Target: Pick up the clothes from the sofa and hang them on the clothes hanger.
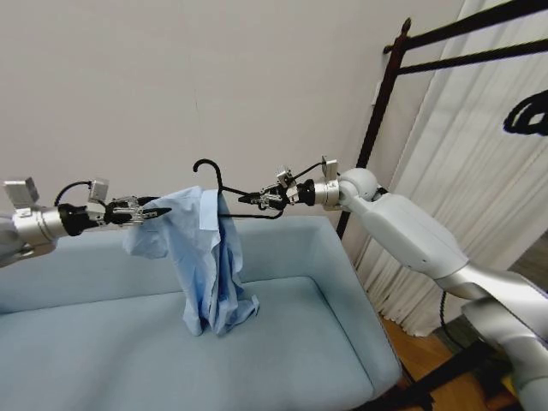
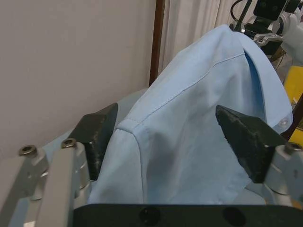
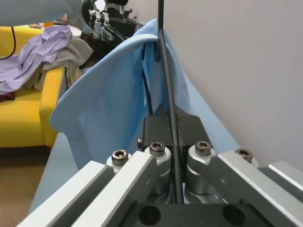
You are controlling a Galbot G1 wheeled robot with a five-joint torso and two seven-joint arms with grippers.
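Head view: right gripper (image 1: 261,200) is pinching the hanger (image 1: 221,178) by one end, w/ the shirt (image 1: 210,265) draping off it above the sofa (image 1: 86,342). Left gripper (image 1: 154,211) is sitting at the far shoulder.

Left wrist: jaws are standing open around the shoulder cloth, prob. to tug it over the hanger's end.

Right wrist: pads (image 3: 156,125) are clamping the wire, I'd say so it's not swinging.

The pale blue sofa (image 1: 282,360) stands against the wall (image 1: 171,77); a light blue shirt (image 1: 210,265) hangs low over its seat (touching or not, unclear). Near this sofa, a yellow sofa (image 3: 28,123) bears a purple garment (image 3: 33,52) and a grey garment (image 3: 78,52).
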